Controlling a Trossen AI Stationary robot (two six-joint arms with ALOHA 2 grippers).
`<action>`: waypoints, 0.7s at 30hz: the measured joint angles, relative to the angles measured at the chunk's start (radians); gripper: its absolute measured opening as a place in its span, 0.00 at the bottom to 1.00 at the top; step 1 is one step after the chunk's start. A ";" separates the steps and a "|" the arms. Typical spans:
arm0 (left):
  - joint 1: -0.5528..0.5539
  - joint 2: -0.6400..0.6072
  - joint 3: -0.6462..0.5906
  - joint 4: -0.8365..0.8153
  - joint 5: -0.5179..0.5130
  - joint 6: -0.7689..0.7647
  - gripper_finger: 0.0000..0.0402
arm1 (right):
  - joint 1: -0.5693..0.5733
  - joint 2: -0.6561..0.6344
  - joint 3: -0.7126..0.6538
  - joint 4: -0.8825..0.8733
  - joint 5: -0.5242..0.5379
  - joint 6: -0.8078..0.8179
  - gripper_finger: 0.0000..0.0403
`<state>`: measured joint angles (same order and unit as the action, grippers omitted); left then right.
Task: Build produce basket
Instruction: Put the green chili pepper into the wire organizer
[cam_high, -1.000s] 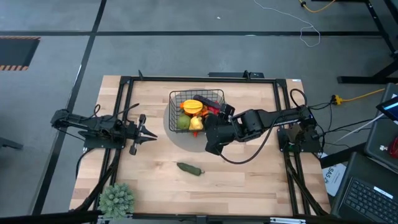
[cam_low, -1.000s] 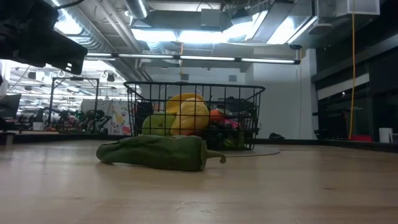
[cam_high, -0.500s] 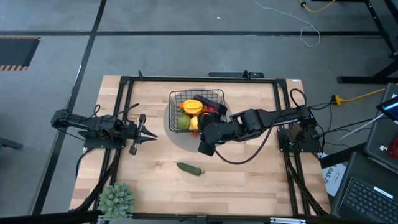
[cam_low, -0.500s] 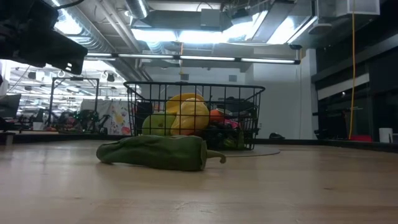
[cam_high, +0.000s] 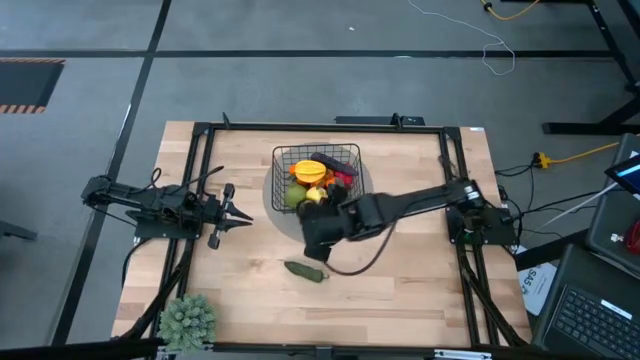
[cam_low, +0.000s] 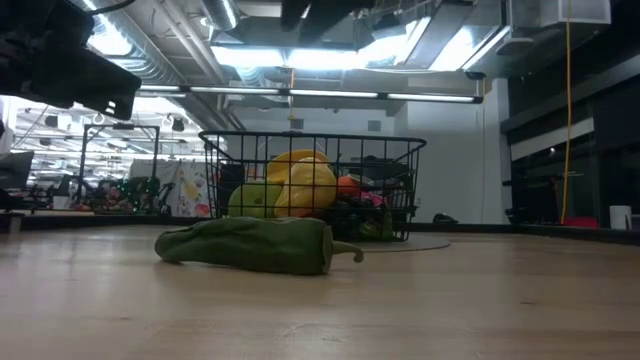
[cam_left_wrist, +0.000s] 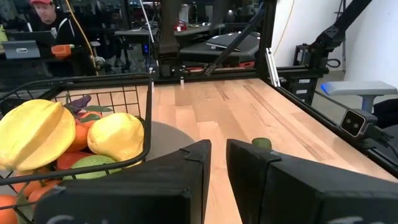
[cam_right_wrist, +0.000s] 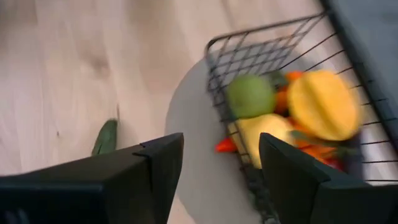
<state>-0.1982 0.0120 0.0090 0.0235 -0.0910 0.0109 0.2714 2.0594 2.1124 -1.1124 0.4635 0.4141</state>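
Basket sits on wooden table.

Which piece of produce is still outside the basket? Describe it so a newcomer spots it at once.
Start at the black wire basket near the far middle of the wooden table, already piled with yellow, orange and green produce. Come toward the near edge: a long dark green vegetable lies flat on bare wood, just beyond the open right gripper. It is the only produce outside the basket, and far slimmer than the spiky potted plant at the corner.

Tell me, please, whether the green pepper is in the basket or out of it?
Out. The green pepper lies on the wooden table, apart from the basket.
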 joint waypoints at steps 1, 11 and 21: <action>0.000 0.000 0.000 0.000 0.000 0.000 0.10 | 0.000 0.021 0.000 0.004 -0.015 0.000 0.50; 0.000 0.000 0.000 0.000 0.000 0.000 0.10 | 0.031 0.196 0.000 0.076 -0.149 0.027 0.50; 0.000 0.000 0.000 0.000 0.000 0.000 0.10 | 0.049 0.323 0.000 0.176 -0.256 0.105 0.50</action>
<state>-0.1982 0.0120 0.0090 0.0231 -0.0914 0.0109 0.3206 2.3822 2.1121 -0.9367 0.2080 0.5190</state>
